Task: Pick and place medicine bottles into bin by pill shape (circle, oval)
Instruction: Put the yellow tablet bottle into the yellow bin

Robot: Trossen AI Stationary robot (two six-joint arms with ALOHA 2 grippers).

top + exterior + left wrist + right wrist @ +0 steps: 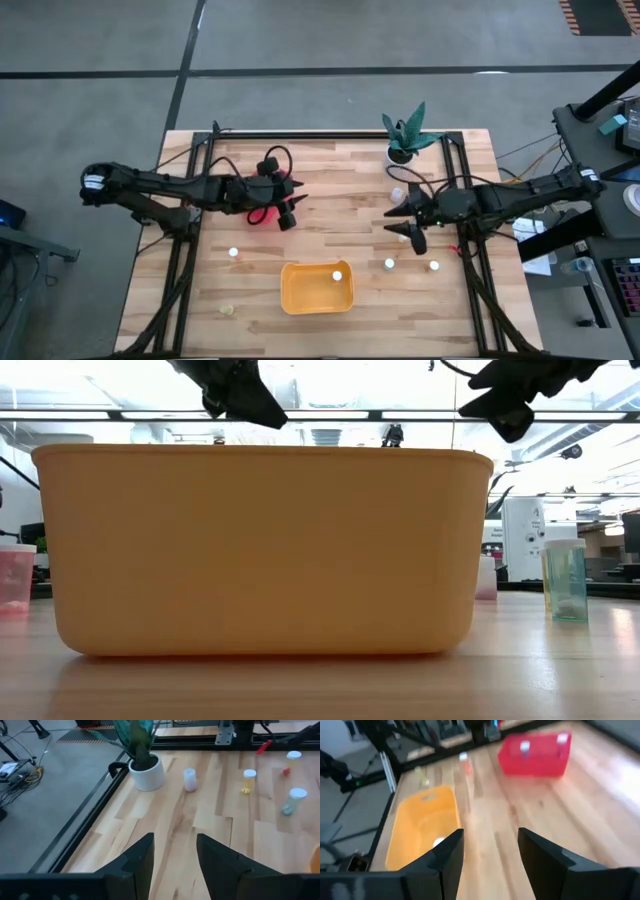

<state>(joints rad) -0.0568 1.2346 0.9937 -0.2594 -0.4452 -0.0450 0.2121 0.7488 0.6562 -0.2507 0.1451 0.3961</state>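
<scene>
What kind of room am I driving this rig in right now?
Most likely a robotics lab or workshop. A butcher-block table in a black metal frame stands on bare concrete floor, cables trail over the floor beside it, and the low view shows overhead strip lights and equipment benches behind.

A pale butcher-block wooden bench (pixel 330 190) stands on a grey concrete floor (pixel 300 40), with bright ceiling light strips (pixel 330 385) overhead.

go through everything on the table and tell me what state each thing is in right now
left gripper: open, empty, above the red tub.
right gripper: open, empty.
yellow-orange tub: upright, one bottle inside.
red tub: upright, white-capped bottles inside.
loose bottles: most upright and capped.
potted plant: upright.
</scene>
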